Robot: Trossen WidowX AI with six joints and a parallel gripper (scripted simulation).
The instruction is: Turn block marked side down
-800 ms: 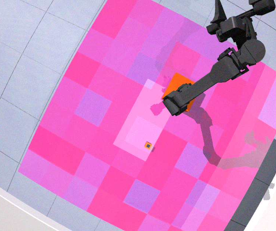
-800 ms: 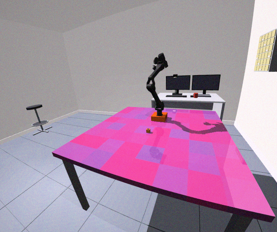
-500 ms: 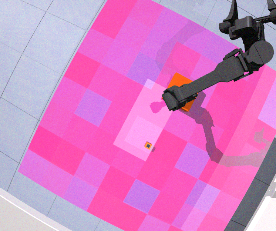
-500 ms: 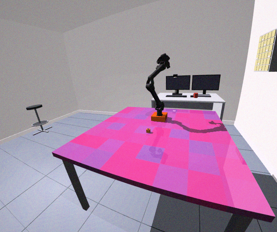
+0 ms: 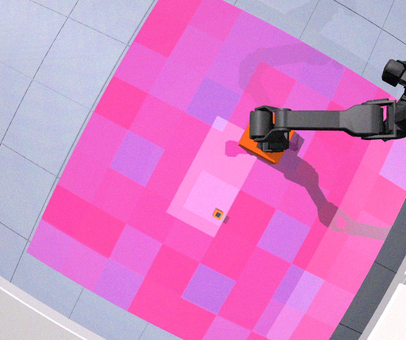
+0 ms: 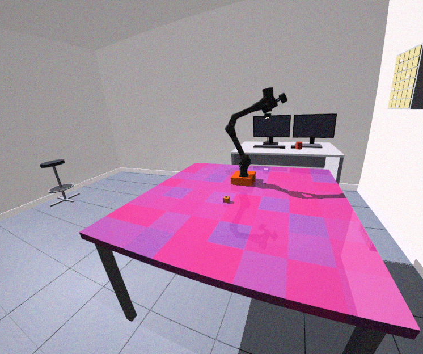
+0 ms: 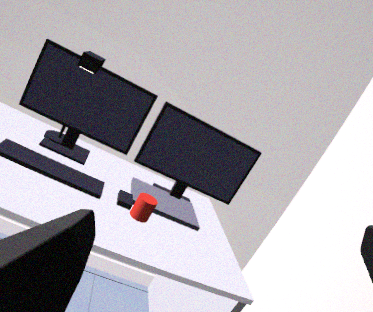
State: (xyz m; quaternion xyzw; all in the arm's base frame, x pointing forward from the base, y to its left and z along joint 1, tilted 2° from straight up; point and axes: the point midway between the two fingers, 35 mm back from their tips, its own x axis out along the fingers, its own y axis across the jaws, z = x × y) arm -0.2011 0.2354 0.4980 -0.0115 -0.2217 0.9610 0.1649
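The block (image 5: 217, 214) (image 6: 226, 199) is a small orange cube resting on the multicoloured pink and purple table (image 5: 152, 226) (image 6: 204, 262). A dark square mark shows on its upward face in the top view. My gripper (image 7: 230, 232) is open, with its two black fingers wide apart and nothing between them. It is raised high above the table's far side, well away from the block, and faces the desk and monitors behind. The block is not in the wrist view. The block's underside is hidden.
The arm stands on an orange base (image 5: 246, 143) (image 6: 242, 178), beyond the block in the exterior view. Behind the table is a white desk (image 7: 198, 260) with two monitors (image 6: 271, 125) (image 6: 314, 125), a keyboard (image 7: 48, 167) and a red mug (image 7: 143, 207). A stool (image 6: 52, 163) stands left.
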